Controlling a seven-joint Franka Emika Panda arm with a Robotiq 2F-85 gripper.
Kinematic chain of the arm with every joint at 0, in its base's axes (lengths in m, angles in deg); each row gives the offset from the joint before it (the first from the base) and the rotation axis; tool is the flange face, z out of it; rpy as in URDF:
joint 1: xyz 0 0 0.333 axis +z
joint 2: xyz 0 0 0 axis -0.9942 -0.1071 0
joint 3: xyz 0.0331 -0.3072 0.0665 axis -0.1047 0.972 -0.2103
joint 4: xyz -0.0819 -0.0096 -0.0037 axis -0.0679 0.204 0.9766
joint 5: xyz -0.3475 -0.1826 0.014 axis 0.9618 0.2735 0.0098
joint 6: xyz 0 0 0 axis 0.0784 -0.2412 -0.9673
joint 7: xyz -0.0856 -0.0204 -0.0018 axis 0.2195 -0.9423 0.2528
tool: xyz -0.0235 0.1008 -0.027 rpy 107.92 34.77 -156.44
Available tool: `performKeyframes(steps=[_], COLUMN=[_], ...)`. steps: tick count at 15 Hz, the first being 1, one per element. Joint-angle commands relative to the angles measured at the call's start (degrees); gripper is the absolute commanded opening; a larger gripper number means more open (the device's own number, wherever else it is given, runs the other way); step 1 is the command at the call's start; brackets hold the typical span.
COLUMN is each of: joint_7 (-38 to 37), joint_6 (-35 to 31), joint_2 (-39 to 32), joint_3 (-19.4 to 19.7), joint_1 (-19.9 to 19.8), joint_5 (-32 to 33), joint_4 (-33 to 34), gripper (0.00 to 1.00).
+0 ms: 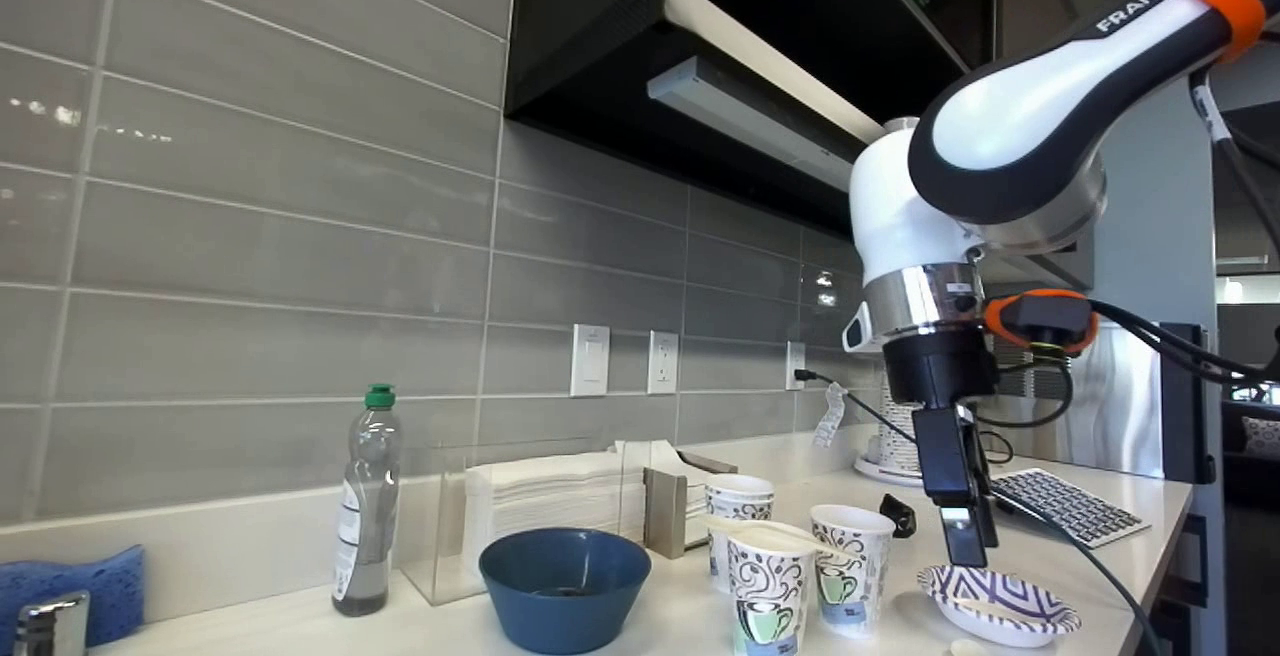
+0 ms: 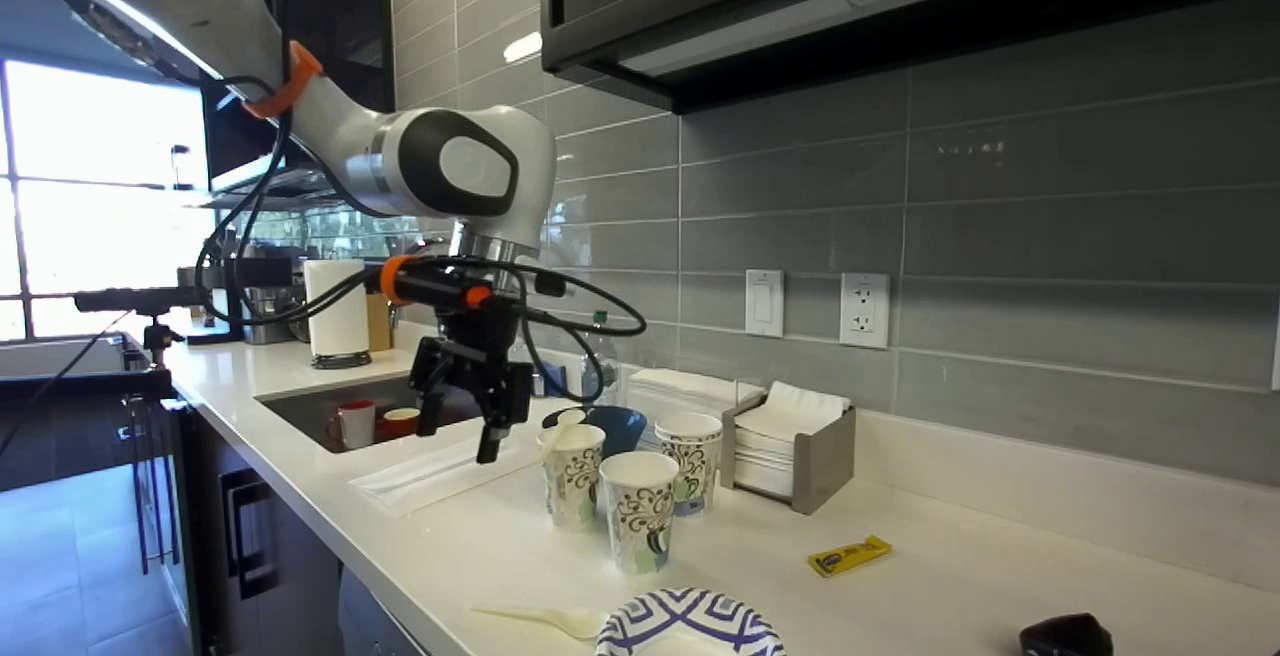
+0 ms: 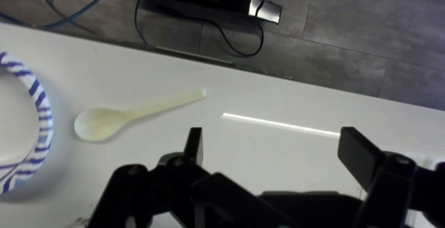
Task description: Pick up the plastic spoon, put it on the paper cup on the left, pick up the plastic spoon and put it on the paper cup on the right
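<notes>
One white desk (image 2: pixel 470 546) stretches under the pincer (image 3: pixel 273 141), which is spread and holding nothing, well apart from the patterned bowl (image 3: pixel 45 120). Just beside that bowl, on the pincer's side, lies the plastic spoon (image 3: pixel 132 114), likely gripped next: scoop toward the bowl, handle pointing away.

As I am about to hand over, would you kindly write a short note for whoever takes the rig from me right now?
Gripper: open, nothing held, above the counter.
Cups: in an exterior view, the left cup has a spoon across its top; a nearer cup and a farther cup stand to its right.
Spoons: a second spoon lies on the counter beside the plate, not touching it.
Done: one spoon is on a cup.
To do: pick up the second spoon and set it on the cup meant as the right one, probably the nearer cup, though please confirm.
</notes>
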Motion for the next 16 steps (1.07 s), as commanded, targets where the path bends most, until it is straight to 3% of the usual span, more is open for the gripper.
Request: performKeyframes(steps=[1, 7, 8, 16], joint_7=[-4.62, -16.34, -13.04, -19.84], joint_6=[-0.62, -9.80, -6.81, -12.14], joint_2=[4.95, 5.86, 4.02, 1.03], joint_3=[0.45, 0.36, 0.35, 1.15], joint_1=[-1.69, -6.07, -5.07, -8.18], joint_5=[-3.22, -2.99, -2.12, -2.95], joint_4=[-6.71, -13.70, -10.86, -13.12], gripper=[1.00, 1.00, 1.00, 1.00])
